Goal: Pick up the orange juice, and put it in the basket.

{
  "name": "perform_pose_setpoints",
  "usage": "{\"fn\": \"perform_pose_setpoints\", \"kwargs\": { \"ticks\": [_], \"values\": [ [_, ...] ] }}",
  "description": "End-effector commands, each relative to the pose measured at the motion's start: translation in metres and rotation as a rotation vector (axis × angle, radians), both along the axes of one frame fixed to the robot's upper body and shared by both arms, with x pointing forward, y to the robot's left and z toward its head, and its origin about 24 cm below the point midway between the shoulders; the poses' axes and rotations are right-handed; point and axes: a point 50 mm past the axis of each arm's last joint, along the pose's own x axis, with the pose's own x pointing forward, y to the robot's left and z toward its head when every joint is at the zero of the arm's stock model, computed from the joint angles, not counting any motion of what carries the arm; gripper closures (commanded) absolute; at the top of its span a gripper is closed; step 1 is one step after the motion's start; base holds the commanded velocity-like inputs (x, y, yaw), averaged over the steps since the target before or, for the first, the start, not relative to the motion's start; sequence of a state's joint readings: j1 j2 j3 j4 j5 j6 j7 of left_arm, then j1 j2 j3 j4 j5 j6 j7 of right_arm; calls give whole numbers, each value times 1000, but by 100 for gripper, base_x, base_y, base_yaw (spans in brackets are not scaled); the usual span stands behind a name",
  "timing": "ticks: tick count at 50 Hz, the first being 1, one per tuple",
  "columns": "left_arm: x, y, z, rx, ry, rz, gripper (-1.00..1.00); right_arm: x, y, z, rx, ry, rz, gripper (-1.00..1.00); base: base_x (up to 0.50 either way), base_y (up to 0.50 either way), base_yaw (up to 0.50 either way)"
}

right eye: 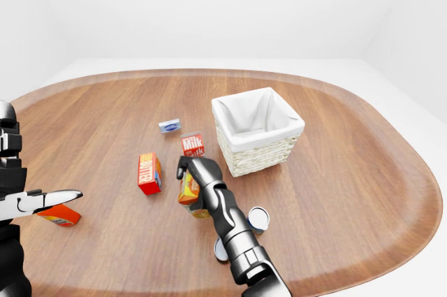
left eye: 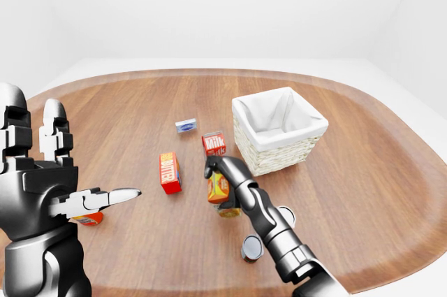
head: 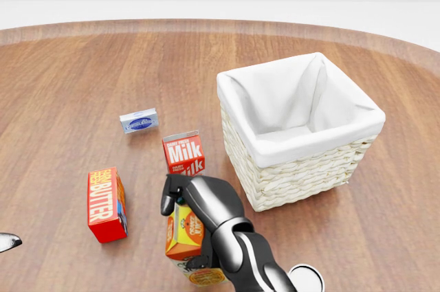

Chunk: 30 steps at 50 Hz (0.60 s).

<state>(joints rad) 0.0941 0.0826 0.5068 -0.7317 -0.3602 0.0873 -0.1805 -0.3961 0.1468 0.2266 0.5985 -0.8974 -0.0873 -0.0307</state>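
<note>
I am gripping the juice carton (head: pixel 184 229) in my right robot hand (head: pixel 199 213), lifted just off the surface (head: pixel 82 72) at seven o'clock from the basket (head: pixel 300 161), and risking knocking the milk carton (head: pixel 183 152) just beside it.

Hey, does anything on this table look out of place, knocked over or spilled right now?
Nothing looks spilled or damaged. The orange juice is off the table only because the right hand grips it. The milk carton stands upright, the butter carton lies flat, and the basket sits level and empty.
</note>
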Motion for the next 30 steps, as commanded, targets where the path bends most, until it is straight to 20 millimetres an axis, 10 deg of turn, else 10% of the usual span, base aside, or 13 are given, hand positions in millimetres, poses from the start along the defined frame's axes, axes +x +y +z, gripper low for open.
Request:
{"fn": "perform_pose_setpoints", "kwargs": {
  "ticks": [1,30],
  "values": [
    [0,0,0,0,0,0,-100,13,5,27,52,-102,-21,100,0,0,0],
    [0,0,0,0,0,0,-100,25,18,103,339,-235,42,100,0,0,0]
  ]
}}
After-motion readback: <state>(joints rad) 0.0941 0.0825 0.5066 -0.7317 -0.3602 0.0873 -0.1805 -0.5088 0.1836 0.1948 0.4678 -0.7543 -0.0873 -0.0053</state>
